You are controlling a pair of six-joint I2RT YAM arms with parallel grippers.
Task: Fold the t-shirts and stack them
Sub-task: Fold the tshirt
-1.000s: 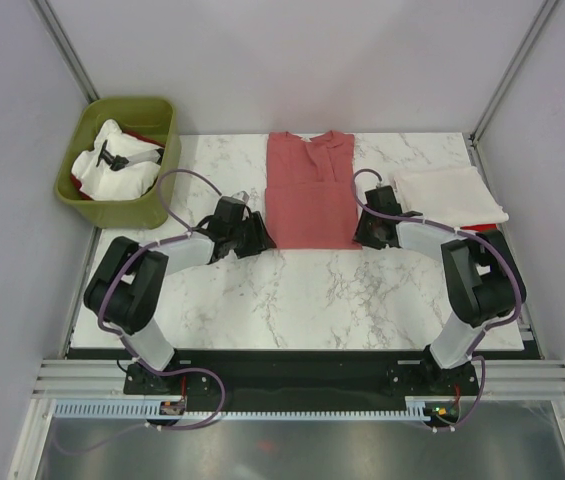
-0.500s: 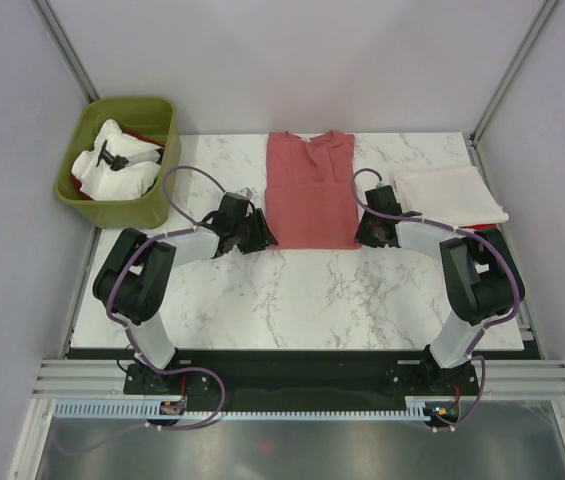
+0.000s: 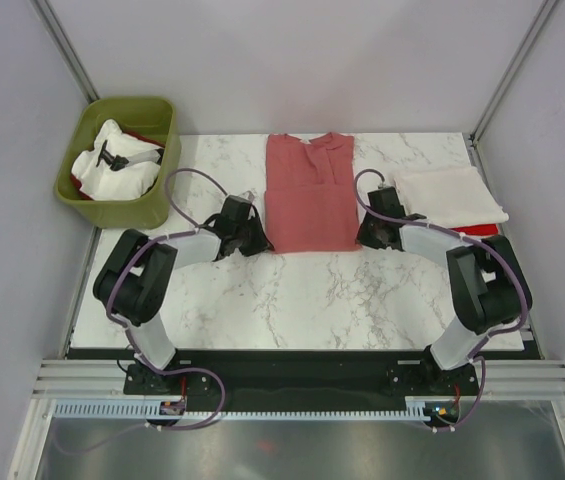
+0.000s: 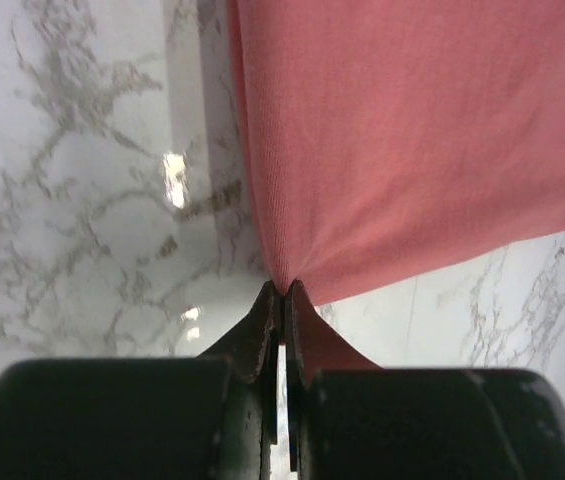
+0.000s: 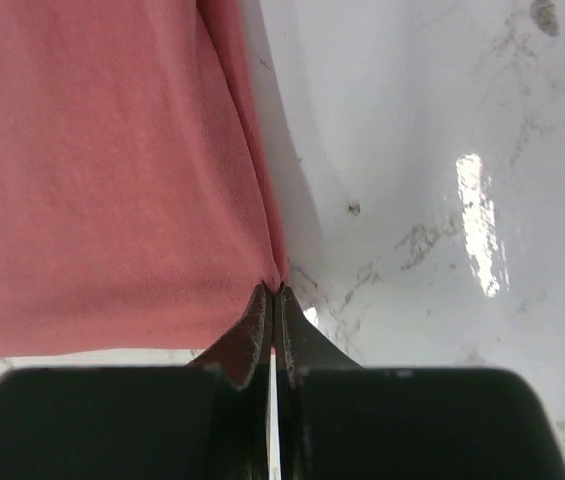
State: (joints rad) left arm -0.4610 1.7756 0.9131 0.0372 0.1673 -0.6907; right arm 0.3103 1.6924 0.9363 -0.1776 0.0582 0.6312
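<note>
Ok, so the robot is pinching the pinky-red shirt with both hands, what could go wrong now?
The left gripper and right gripper each pinch only the very edge of the dusty salmon-red cloth t-shirt at its near corners, so a corner might slip out when lifted. Then the fold could come out crooked. The right gripper also sits close to the folded cream-white t-shirt, so a wide swing might nudge it.

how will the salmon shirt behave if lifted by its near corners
Probably floppy: the salmon shirt puckers to a point where the shut jaws pinch each near corner, so its middle would likely sag. The fine knit looks thin, probably light. On the glossy marble table it should slide easily.
</note>
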